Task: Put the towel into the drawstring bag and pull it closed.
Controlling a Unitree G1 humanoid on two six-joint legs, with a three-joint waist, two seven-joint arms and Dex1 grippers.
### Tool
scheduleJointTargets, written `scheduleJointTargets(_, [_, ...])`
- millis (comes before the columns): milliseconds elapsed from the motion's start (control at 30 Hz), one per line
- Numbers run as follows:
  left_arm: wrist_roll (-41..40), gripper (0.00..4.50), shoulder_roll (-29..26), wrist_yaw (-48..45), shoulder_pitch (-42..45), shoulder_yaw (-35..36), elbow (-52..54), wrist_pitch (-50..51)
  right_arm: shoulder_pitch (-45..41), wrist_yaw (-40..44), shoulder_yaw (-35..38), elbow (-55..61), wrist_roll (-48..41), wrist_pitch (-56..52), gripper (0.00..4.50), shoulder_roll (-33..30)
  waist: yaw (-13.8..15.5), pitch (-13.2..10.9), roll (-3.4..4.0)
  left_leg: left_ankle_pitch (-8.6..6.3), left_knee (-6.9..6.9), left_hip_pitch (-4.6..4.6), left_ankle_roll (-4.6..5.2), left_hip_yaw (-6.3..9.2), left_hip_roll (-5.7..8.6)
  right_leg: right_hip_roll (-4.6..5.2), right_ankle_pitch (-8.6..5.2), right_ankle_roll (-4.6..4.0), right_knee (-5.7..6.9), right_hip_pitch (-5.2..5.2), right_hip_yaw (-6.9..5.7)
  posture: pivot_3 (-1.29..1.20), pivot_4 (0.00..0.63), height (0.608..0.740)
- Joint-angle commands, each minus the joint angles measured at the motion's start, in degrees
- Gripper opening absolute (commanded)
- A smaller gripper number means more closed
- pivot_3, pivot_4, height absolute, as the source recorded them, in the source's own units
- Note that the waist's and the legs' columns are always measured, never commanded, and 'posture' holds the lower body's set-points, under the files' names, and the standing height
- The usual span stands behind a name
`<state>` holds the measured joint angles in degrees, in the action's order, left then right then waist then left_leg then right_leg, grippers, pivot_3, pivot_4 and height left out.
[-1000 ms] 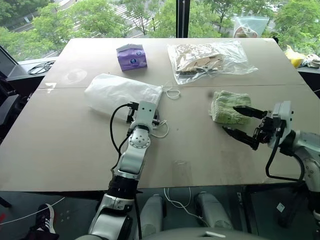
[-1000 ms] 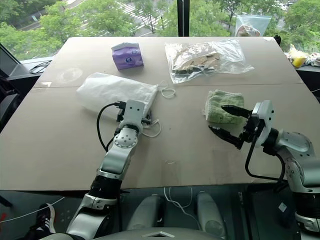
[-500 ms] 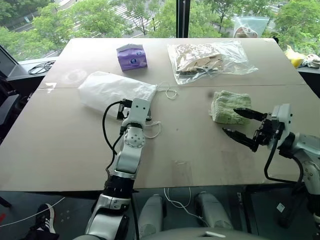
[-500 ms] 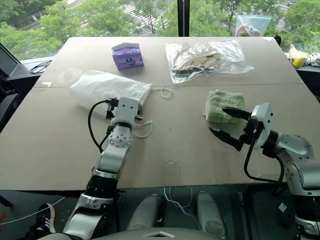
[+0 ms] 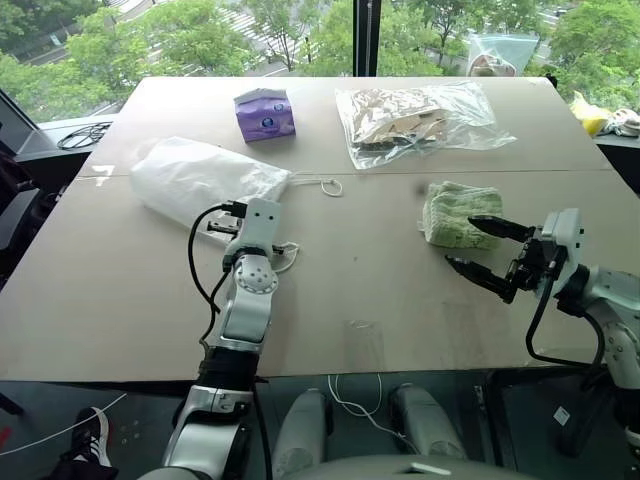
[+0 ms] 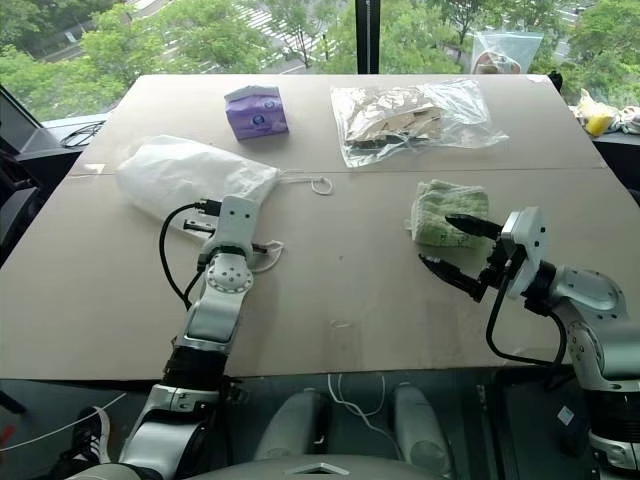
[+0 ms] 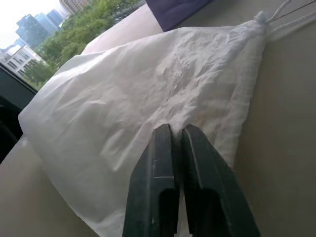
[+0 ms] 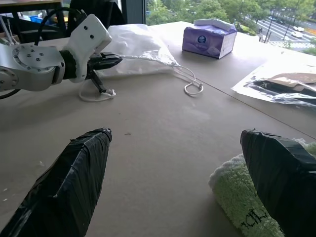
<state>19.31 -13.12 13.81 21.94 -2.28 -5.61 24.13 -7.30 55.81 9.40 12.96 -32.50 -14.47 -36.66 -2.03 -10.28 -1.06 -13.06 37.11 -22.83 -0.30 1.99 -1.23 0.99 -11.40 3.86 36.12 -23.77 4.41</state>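
Two fingers of our left gripper (image 7: 173, 136) pinch the drawstring bag (image 7: 148, 98) at its near edge. Our right gripper (image 5: 482, 246) stands spread, in the air near the towel (image 5: 455, 213), well apart from the bag.

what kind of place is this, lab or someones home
Most likely a lab or office test room on an upper floor: a bare board table set against big windows overlooking treetops and streets, with props laid out, namely a white bag, a green towel and a tissue pack.

No legible text or labels.
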Motion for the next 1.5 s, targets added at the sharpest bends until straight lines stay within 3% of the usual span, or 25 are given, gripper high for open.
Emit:
scheduleJointTargets(33, [1.4, 0.11, -1.0, 0.4, 0.2, 0.4, -0.2, -1.7, 0.0, -0.2, 1.1, 0.8, 0.2, 1.8, 4.5, 0.3, -0.1, 0.0, 0.0, 0.0, 0.0, 0.0, 0.0, -0.01, 0.0, 0.0, 0.0, 0.0, 0.0, 0.0, 0.0, 0.0, 0.15, 0.74])
scheduleJointTargets(200, [-0.2, 0.11, -1.3, -1.7, 0.1, 1.5, 2.0, -2.7, -0.9, -2.0, 1.2, 0.2, 1.3, 2.0, 4.5, 1.0, -0.1, 0.0, 0.0, 0.0, 0.0, 0.0, 0.0, 0.0, 0.0, 0.0, 0.0, 0.0, 0.03, 0.0, 0.0, 0.0, 0.15, 0.74])
scheduleJointTargets(433, [-2.0, 0.11, -2.9, -7.0, 1.5, 2.4, 4.2, -1.7, -8.6, -15.7, -3.0, -5.2, 11.0, -7.4, 4.5, 1.6, -0.2, 0.0, -0.01, 0.0, 0.06, 0.01, 0.0, -0.01, 0.0, 0.01, 0.0, -0.02, 0.13, -0.03, 0.0, 0.0, 0.15, 0.74])
scheduleJointTargets(600, [-3.8, 0.11, -3.9, -11.3, 2.8, 3.0, 6.4, -1.0, -17.6, -27.3, -3.2, -17.4, 17.8, -12.4, 4.5, 4.6, -0.1, 0.0, -0.01, 0.0, 0.06, -0.02, 0.0, -0.01, 0.02, 0.02, 0.0, -0.02, 0.14, -0.05, 0.0, 0.0, 0.15, 0.74])
scheduleJointTargets(967, [-3.9, 0.11, -4.2, -12.5, 3.1, 3.9, 6.9, -0.6, -27.7, -32.5, -7.5, -31.9, 22.2, -21.9, 4.5, 10.3, -0.5, 0.0, -0.02, 0.0, 0.0, -0.01, 0.0, -0.01, 0.02, 0.02, 0.13, -0.21, 0.15, -0.06, 0.0, 0.0, 0.15, 0.74])
scheduleJointTargets(1200, [-3.9, 0.11, -4.6, -13.1, 2.7, 4.3, 7.1, -0.4, -28.5, -31.7, -11.4, -32.0, 24.1, -32.7, 4.5, 10.7, -0.4, 0.2, -0.27, 0.0, 0.13, 0.11, 0.0, 0.01, 0.01, 0.01, 0.02, -0.03, 0.34, 0.0, 0.0, 0.0, 0.15, 0.74])
scheduleJointTargets(1500, [-3.7, 0.11, -4.0, -13.4, 2.2, 4.0, 7.0, -0.7, -28.3, -38.7, -15.4, -33.3, 35.2, -19.9, 4.5, 7.7, -0.3, 0.4, -0.53, 0.01, 0.23, 0.13, 0.0, 0.02, 0.02, 0.02, 0.0, -0.02, 0.36, 0.04, -0.02, 0.0, 0.15, 0.74])
